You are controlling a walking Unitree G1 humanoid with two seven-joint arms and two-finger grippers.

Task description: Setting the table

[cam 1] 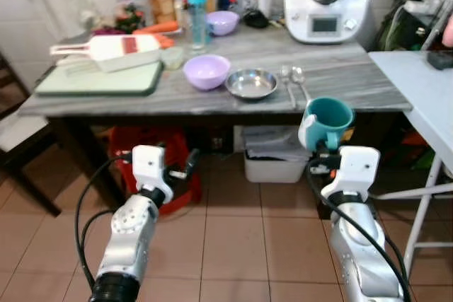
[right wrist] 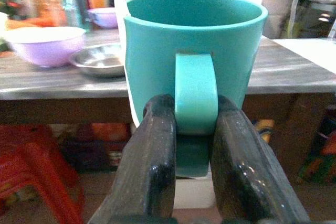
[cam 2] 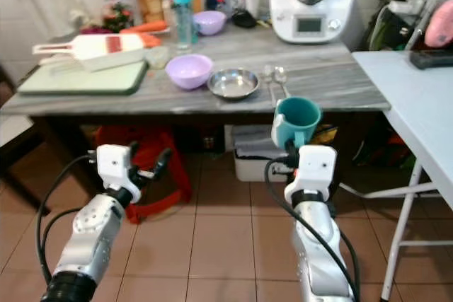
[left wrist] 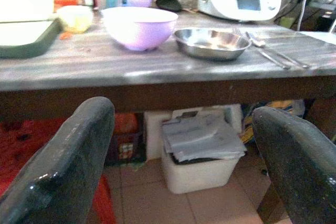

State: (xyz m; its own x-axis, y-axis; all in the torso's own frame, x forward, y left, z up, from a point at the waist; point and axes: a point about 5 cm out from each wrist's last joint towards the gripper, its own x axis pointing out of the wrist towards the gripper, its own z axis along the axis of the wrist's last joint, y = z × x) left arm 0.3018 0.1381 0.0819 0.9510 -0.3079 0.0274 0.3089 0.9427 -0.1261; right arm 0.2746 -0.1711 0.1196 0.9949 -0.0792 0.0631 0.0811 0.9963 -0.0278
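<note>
The right gripper [right wrist: 193, 145] pinches the handle of a teal mug [cam 1: 330, 119] between its two black fingers [right wrist: 152, 166]. The mug is upright in the air, just in front of the front edge of the grey wooden table [cam 1: 340, 79]. It looks empty.

On the table sits a light purple bowl [cam 1: 207, 71], and just beside it a shiny metal bowl [cam 1: 251, 83]. Both look empty. Next to the metal bowl lie two spoons [cam 1: 294, 83]. Behind them stand a blue bottle [cam 1: 197, 13], a smaller purple bowl [cam 1: 222, 22], and a white kitchen machine [cam 1: 325, 1]. A green cutting board [cam 1: 99, 79] lies at the left end, with a white slicer [cam 1: 106, 50] across its back edge.

The left gripper [cam 1: 182, 167] is held low in front of the table with its fingers [left wrist: 63, 166] spread apart, holding nothing. Under the table are a white bin [cam 1: 272, 155] and a red stool [cam 1: 152, 164]. A white folding table [cam 1: 425, 97] stands to the right.
</note>
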